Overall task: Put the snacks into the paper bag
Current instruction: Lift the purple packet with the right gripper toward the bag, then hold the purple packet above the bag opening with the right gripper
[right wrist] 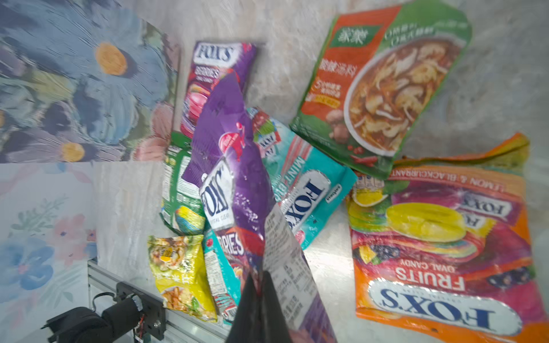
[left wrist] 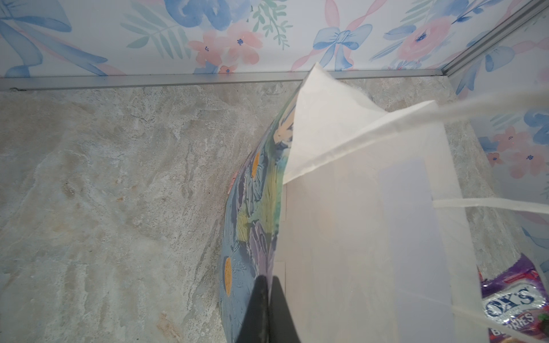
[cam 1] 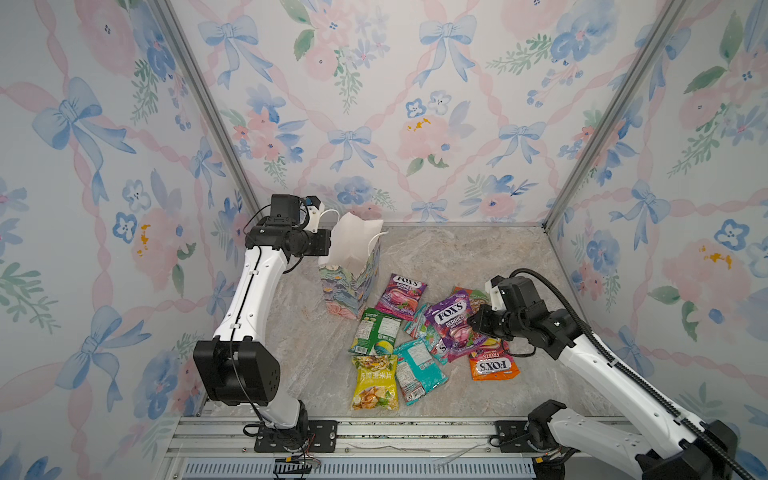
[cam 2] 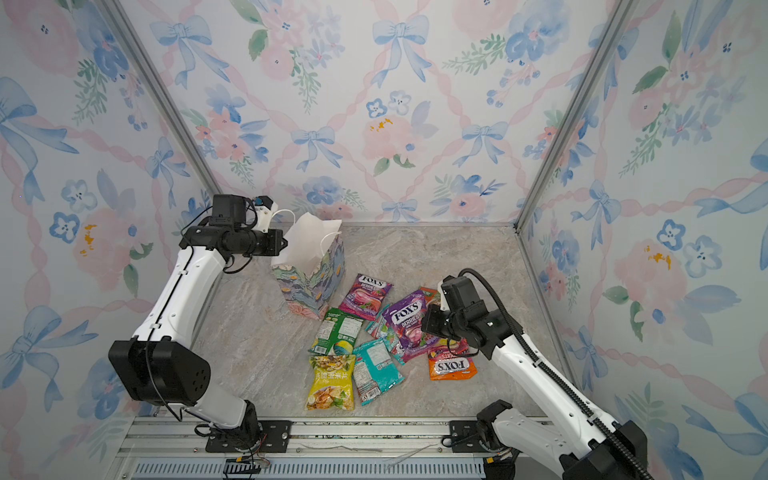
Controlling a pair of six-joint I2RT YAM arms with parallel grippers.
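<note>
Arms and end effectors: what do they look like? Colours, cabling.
Both arms match: white links, left arm and right arm, with boxy black joints. A thin black cable runs along the left; a ribbed black conduit loops over the right. Left end effector and right end effector have dark tapered fingers.

Two purple FOX'S packets, two teal FOX'S packets, and one orange FOX'S packet at the pile's 4 o'clock. One green packet, one yellow chip packet, one orange-green packet. One paper bag at 11 o'clock.
</note>
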